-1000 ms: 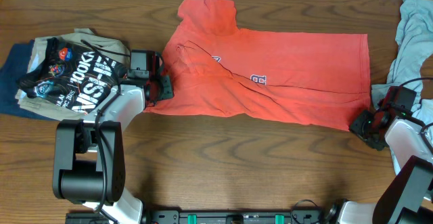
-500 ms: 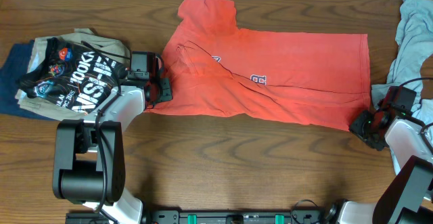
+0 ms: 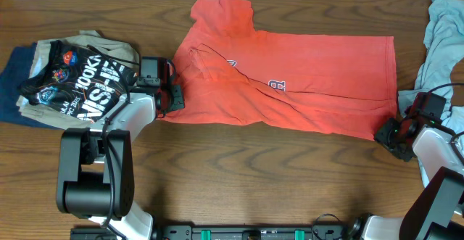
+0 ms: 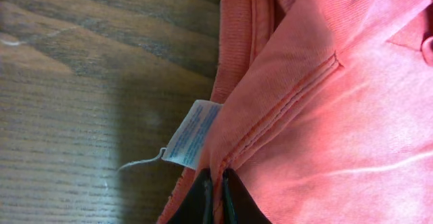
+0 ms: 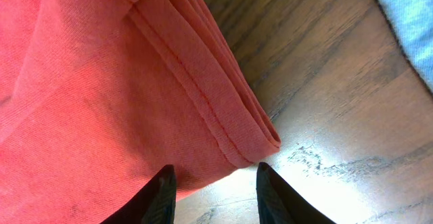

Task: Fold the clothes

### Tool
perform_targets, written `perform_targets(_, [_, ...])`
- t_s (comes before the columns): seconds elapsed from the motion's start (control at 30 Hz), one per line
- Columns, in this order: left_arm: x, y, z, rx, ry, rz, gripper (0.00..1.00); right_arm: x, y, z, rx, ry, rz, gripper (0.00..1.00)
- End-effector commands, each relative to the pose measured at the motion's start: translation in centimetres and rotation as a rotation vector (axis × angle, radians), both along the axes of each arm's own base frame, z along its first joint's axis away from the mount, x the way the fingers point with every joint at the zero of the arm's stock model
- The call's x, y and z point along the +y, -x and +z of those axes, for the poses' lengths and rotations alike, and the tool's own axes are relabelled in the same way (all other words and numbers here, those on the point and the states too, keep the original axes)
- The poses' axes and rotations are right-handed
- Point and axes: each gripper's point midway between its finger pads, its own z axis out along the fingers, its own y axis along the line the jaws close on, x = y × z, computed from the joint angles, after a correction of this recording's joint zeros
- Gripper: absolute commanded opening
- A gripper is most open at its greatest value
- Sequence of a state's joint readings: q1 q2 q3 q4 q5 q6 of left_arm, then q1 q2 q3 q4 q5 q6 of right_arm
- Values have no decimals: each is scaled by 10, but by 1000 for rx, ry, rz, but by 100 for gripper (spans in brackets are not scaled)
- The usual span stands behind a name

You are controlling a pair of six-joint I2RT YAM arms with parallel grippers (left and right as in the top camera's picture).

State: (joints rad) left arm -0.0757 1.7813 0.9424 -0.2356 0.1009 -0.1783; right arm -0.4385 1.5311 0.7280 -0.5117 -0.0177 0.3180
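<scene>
T-shirt (image 3: 290, 80), red-orange: lies flat on the table (image 3: 239, 175), spread between the two grippers, chest lettering partly creased. Left gripper (image 3: 172, 95): jaws pinched together on the T-shirt's folded edge, just beside a white care label (image 4: 191, 135). Right gripper (image 3: 388, 135): jaws moderately apart, low over the wood, the T-shirt's hemmed corner just ahead between the tips, not clamped. Garment pile (image 3: 65, 80): to the left of the left gripper. Grey cloth (image 3: 438, 44): beside the right gripper, apart from the T-shirt.
</scene>
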Motion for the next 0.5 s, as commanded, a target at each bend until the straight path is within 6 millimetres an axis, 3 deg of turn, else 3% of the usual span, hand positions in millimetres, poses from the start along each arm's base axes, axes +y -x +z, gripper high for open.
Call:
perform_targets(0.0, [2,6,14,-9,-14,-5,6,1,2,-2,14,12,15,37])
perform_targets(0.23, [5,46,39,82,-18,2,6,0,3,-2,15,13,15,37])
perform_targets(0.47, [9,84,34,226,-33,2,6,-11,14,-2,71,75,-17,32])
